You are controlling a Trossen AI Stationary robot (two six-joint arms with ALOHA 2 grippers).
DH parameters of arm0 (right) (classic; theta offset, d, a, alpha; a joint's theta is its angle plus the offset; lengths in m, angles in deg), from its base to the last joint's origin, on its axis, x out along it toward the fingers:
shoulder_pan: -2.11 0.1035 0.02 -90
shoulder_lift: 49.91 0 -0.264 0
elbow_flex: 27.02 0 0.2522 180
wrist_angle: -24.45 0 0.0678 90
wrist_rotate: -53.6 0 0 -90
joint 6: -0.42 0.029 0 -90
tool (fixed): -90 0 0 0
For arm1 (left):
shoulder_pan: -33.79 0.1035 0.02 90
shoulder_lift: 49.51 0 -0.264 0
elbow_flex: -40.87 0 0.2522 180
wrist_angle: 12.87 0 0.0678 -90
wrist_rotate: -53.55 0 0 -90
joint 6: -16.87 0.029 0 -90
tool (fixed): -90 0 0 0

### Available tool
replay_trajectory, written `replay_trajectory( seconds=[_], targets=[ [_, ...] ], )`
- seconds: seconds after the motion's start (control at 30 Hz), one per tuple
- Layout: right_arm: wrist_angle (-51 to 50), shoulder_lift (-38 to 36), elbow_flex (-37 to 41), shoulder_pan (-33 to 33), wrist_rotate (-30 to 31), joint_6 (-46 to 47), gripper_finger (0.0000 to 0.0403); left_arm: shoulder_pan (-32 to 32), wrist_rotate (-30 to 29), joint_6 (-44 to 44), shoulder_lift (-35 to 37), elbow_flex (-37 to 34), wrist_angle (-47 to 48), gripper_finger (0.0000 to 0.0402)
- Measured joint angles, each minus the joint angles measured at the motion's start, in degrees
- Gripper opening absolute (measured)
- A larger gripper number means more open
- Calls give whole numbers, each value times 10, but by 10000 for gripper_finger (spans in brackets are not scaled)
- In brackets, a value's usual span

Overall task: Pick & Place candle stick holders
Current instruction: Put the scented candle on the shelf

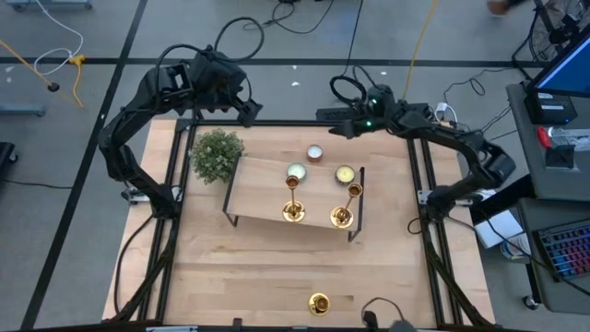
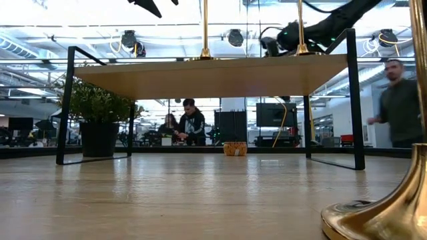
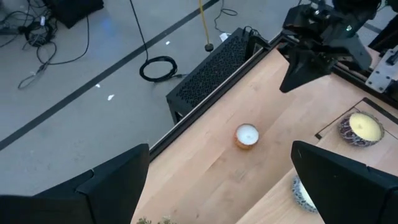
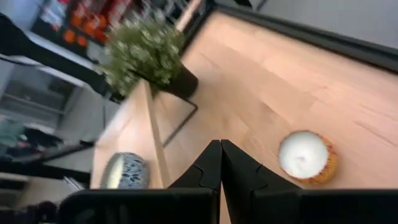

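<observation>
Robotics lab or open-plan tech workspace: wooden table [image 1: 277,263] in black frame, cables [image 1: 51,65] across grey floor, monitor [image 1: 564,69] and keyboard [image 1: 564,251] alongside, people [image 2: 191,125] at desks behind, ceiling spotlights [image 2: 129,39].

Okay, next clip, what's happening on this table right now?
Nothing is being held. Two gold candle holders stand on the small raised shelf, a third sits alone near the table's front edge. The left pincer is open near the plant; the right pincer is shut, empty, near a small candle.
</observation>
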Motion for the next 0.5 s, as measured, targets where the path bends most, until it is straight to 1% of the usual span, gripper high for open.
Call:
replay_trajectory(
  seconds=[0.1,0.2,0.27,0.5],
  targets=[
    [-99,30,-51,1,8,-45,1,1,-3,-2,0,0,0,397],
    [-168,50,-82,3,40,-78,1,0,-9,-3,0,0,0,397],
    [-178,62,-93,9,64,-84,1,0,-9,-8,0,0,0,397],
    [-183,98,-94,40,66,-81,0,0,-11,-10,0,0,-1,397]
  ],
)
